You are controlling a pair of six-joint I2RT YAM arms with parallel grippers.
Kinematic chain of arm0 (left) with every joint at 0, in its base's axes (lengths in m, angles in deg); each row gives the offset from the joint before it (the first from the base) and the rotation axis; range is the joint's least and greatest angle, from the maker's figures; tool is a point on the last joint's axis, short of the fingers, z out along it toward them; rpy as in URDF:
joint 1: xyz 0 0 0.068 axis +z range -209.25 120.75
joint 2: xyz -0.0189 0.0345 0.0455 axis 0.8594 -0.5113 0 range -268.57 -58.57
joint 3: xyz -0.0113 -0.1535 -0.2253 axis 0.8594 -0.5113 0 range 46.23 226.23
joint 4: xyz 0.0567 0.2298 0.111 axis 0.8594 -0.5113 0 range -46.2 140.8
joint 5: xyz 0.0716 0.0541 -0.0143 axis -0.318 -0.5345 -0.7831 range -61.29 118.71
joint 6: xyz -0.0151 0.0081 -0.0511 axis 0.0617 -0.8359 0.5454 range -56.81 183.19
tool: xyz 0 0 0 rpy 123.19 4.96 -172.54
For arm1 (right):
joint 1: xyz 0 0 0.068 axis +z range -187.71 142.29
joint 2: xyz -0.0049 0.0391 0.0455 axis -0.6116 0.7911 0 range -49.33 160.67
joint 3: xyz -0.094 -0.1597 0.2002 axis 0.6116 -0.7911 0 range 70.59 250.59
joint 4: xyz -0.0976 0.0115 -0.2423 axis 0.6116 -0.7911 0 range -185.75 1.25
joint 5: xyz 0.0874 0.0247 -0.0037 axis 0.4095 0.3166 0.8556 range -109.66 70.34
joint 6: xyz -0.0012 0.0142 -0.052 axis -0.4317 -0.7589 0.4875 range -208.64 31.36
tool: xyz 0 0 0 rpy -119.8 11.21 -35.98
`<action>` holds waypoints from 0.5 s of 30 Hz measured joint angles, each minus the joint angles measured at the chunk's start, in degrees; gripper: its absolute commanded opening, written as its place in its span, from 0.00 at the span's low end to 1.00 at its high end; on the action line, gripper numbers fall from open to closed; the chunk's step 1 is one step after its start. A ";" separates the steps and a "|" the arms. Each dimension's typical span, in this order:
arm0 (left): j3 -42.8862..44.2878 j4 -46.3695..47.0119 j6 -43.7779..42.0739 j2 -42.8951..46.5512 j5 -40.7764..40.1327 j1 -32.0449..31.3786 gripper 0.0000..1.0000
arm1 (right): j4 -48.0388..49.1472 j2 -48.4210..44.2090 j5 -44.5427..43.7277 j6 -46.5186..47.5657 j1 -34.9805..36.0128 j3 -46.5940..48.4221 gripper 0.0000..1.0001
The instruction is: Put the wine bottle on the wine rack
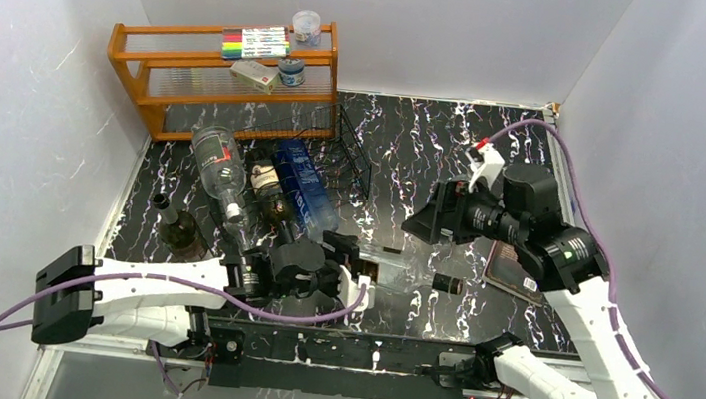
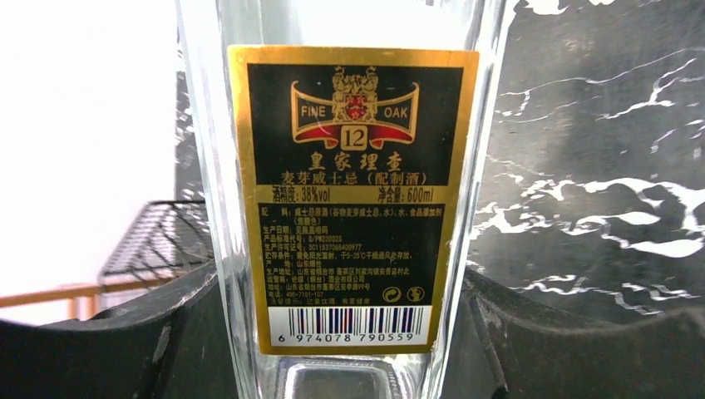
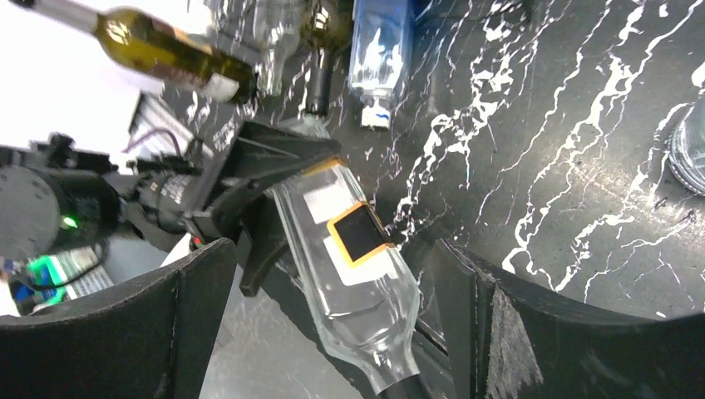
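The wine bottle (image 1: 400,266) is clear glass with a gold and black label (image 2: 349,191) and a dark cap. It lies level well above the near table. My left gripper (image 1: 328,275) is shut on its lower body, with a black finger on each side of the glass (image 2: 341,332). My right gripper (image 1: 424,224) hangs open above the neck end. In its wrist view the bottle's shoulder (image 3: 366,283) lies between the wide-apart fingers without touching them. The black wire wine rack (image 1: 349,154) stands behind, and its grid (image 2: 158,237) shows at the left.
Three bottles lie on the rack: a clear one (image 1: 218,159), a dark one (image 1: 271,195) and a blue one (image 1: 305,189). A green bottle (image 1: 177,228) stands left of it. The orange wooden shelf (image 1: 150,96) holds markers and jars. A brown flat pad (image 1: 510,270) lies under the right arm.
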 measured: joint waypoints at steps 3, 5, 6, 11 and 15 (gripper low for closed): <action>0.98 -0.07 -6.82 0.20 -0.24 0.00 0.09 | -0.52 2.25 4.15 3.67 0.00 -0.15 0.98; 1.20 0.17 -10.93 0.20 -0.57 0.00 0.08 | -0.46 3.15 6.45 5.18 0.00 -1.25 0.98; 1.22 0.26 -12.79 0.20 -0.68 0.00 0.08 | -0.52 3.48 7.58 5.95 0.00 -2.19 0.98; 1.25 1.03 -20.17 0.20 -1.40 0.00 0.08 | -0.98 3.61 10.86 7.63 0.00 -5.92 0.98; 1.27 1.49 -23.67 0.15 -2.10 0.02 0.08 | -1.09 2.99 11.74 8.02 0.00 -7.52 0.97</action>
